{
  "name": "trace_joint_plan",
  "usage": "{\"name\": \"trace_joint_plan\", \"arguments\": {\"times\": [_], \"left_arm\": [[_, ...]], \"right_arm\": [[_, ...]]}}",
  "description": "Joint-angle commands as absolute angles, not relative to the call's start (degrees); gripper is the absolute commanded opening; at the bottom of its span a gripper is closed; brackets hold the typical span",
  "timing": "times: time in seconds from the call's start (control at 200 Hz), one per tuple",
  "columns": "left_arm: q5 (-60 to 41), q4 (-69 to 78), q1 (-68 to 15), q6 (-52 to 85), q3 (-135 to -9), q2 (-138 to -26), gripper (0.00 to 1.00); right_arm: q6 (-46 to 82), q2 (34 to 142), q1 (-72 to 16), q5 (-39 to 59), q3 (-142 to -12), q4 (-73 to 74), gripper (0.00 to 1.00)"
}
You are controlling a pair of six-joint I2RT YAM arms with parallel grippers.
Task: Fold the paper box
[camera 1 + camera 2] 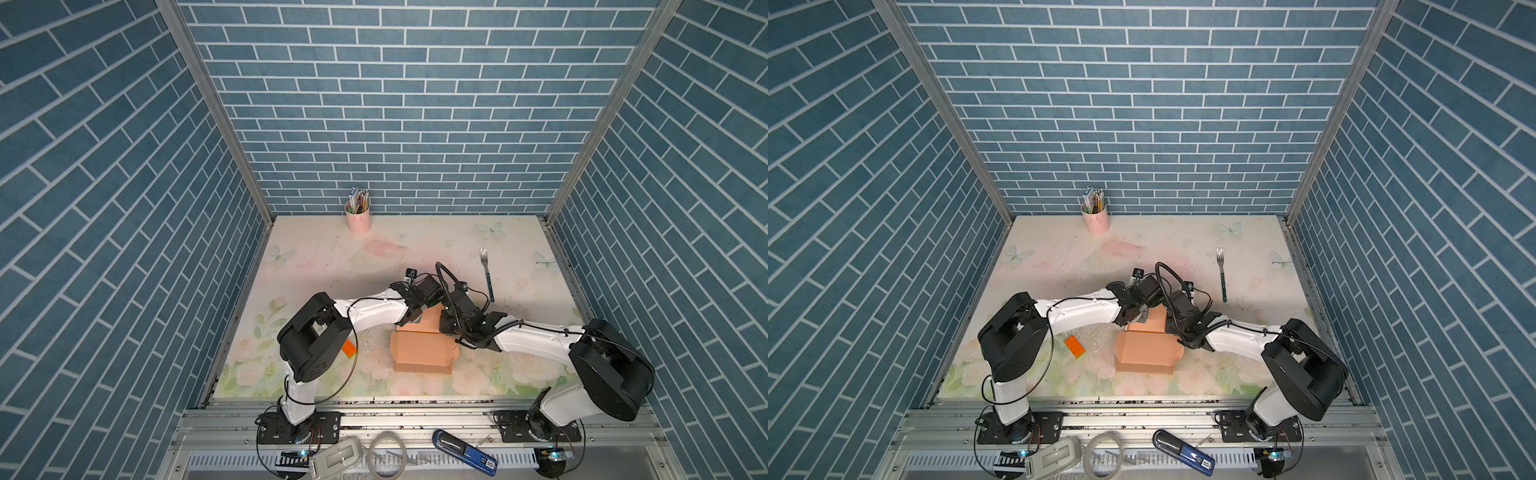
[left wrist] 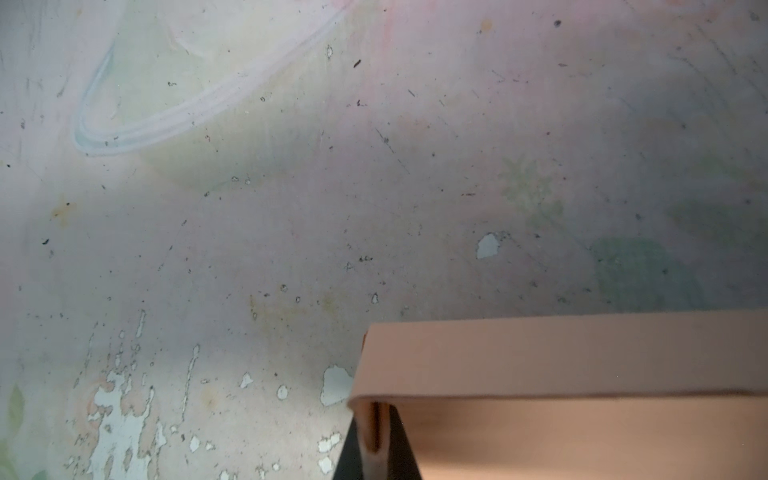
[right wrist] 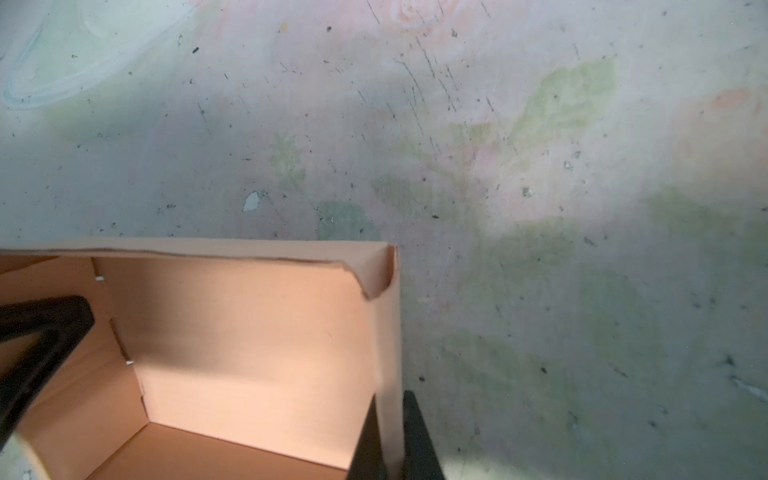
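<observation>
We hold paper box (image 1: 419,349): left gripper (image 2: 376,436) clenched on one wall, right gripper (image 3: 392,436) clenched on another. Uneven pull could tear cardboard.

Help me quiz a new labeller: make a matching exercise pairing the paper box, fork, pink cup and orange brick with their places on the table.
1 paper box
2 fork
3 pink cup
4 orange brick

a against the back wall
b on the left, near the front
c on the right, lying flat
d in the middle, partly folded

Pairs: 1-d, 2-c, 3-a, 4-b
</observation>
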State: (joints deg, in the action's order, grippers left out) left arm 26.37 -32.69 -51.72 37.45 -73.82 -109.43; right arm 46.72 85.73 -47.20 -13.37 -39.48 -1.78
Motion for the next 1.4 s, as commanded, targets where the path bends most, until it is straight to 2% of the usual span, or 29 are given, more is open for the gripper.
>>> {"name": "trace_joint_plan", "arguments": {"times": [0.0, 0.295, 0.37, 0.595, 0.835, 1.11, 1.24, 1.395], "left_arm": [[30.8, -37.4, -52.7, 34.9, -73.5, -113.5, 0.0], [31.5, -36.3, -53.0, 34.4, -73.2, -113.8, 0.0], [29.3, -34.1, -53.0, 34.4, -71.8, -112.5, 0.03], [22.5, -28.9, -52.5, 35.4, -69.4, -108.1, 0.2], [18.2, -26.0, -51.5, 36.3, -66.1, -102.2, 0.52], [13.6, -21.4, -49.8, 36.6, -60.5, -93.0, 0.7], [10.7, -20.2, -48.2, 37.4, -58.6, -89.7, 0.75], [9.0, -19.2, -45.5, 37.9, -56.2, -85.8, 0.75]], "right_arm": [[49.5, 85.7, -47.3, -15.9, -39.8, -0.3, 0.08], [49.9, 86.0, -47.4, -16.0, -40.1, 0.0, 0.08], [49.9, 86.1, -47.3, -16.0, -40.1, 0.1, 0.08], [49.9, 85.8, -47.3, -15.9, -39.4, 0.6, 0.08], [49.6, 84.2, -47.3, -16.2, -38.8, 0.1, 0.08], [49.0, 84.6, -47.3, -15.5, -39.4, -0.3, 0.08], [48.2, 85.0, -47.3, -14.8, -40.0, -1.1, 0.08], [45.9, 85.5, -47.3, -13.0, -42.0, -4.0, 0.07]]}}
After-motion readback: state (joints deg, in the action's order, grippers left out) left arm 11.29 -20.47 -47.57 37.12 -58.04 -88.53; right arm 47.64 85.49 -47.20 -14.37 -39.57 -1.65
